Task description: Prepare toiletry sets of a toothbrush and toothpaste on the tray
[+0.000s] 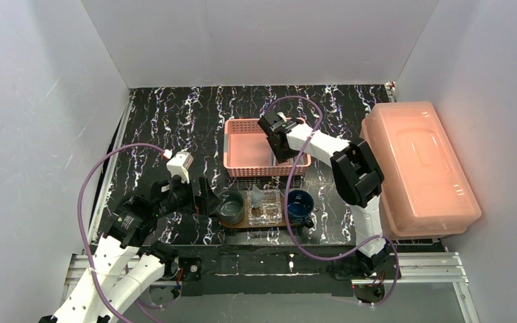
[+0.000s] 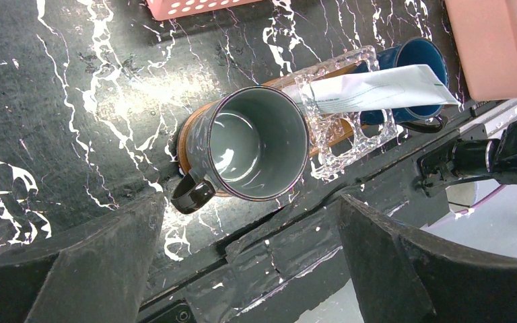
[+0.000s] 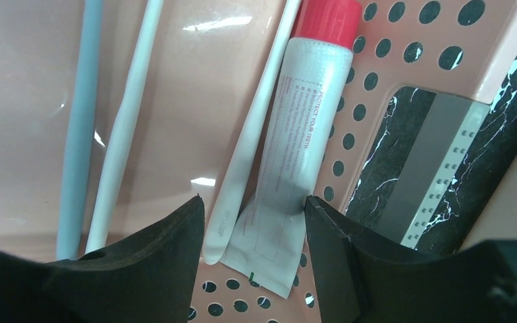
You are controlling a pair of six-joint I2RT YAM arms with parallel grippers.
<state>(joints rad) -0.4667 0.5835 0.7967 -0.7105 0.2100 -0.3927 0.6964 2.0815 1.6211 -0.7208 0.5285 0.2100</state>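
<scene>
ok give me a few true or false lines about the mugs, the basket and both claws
1. The grey mug is empty. True.
2. The right claw holds a toothbrush above the pink basket. False: it hangs open over the basket, and the toothbrushes lie in it.
3. The toothpaste tube in the basket has a red cap. True.
4. The left claw is shut on the grey mug's handle. False: it is open and grips nothing.
5. A white tube stands upright in the clear holder. True.
</scene>
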